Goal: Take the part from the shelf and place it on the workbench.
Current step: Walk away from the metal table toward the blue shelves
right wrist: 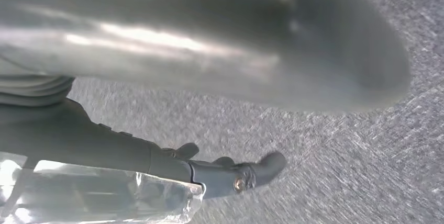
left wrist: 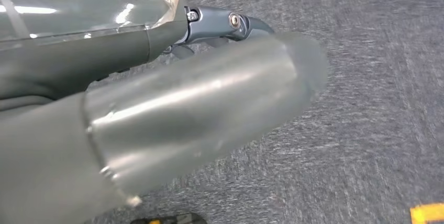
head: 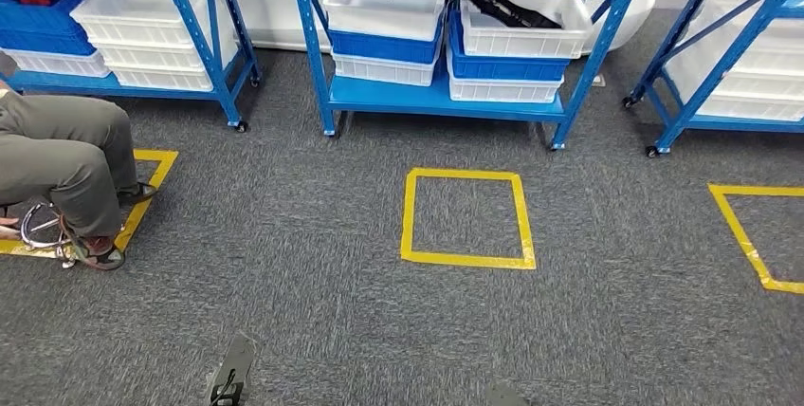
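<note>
Both hands hang over grey carpet, nothing in them: left hand [left wrist: 209, 109] and right hand [right wrist: 220, 51] have fingers loosely apart. The dark part [head: 512, 12] lies in a white bin [head: 526, 38] on the middle blue shelf [head: 431, 98], beyond a yellow tape square [head: 466, 218]. A seated person [head: 66, 159] is at left.

head view: high on the robot, facing forward and down at grey carpet [head: 313, 264] and blue shelves [head: 455, 93] further off. each wrist view: close behind its hand, facing down at carpet. all views share the carpet.
</note>
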